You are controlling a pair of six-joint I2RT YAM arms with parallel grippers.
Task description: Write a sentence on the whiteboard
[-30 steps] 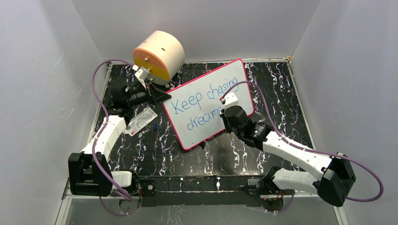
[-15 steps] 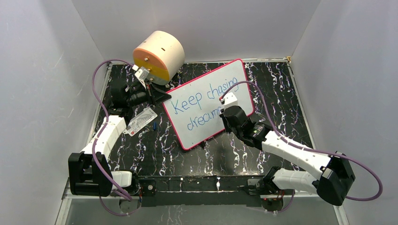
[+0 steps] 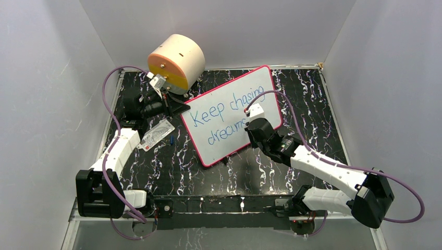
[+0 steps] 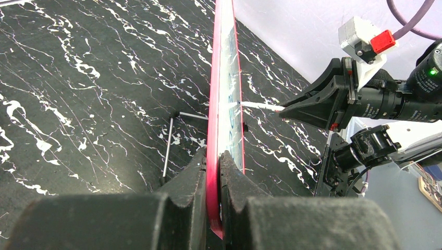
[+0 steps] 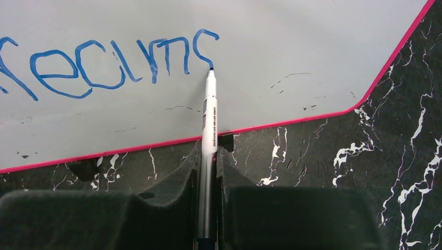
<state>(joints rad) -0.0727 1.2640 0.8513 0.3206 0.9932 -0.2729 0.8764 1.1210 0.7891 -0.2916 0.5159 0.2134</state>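
The whiteboard (image 3: 232, 115) with a pink-red border stands tilted on the black marble table, propped on a wire stand. The sentence (image 3: 221, 115) in blue reads "Keep chasing" above "dreams", its last letter partly drawn. My left gripper (image 3: 180, 107) is shut on the board's left edge; the left wrist view shows the pink rim (image 4: 213, 156) clamped between the pads. My right gripper (image 3: 249, 125) is shut on a white marker (image 5: 209, 120). The marker's blue tip touches the board at the last letter's stroke (image 5: 200, 49).
A cream and orange cylinder (image 3: 176, 63) stands at the back left, behind the left gripper. A small white printed card (image 3: 155, 135) and a small blue cap (image 3: 171, 139) lie left of the board. Grey walls enclose the table.
My right gripper has shifted slightly down and left while the last letter grows. The left arm and board have not moved.
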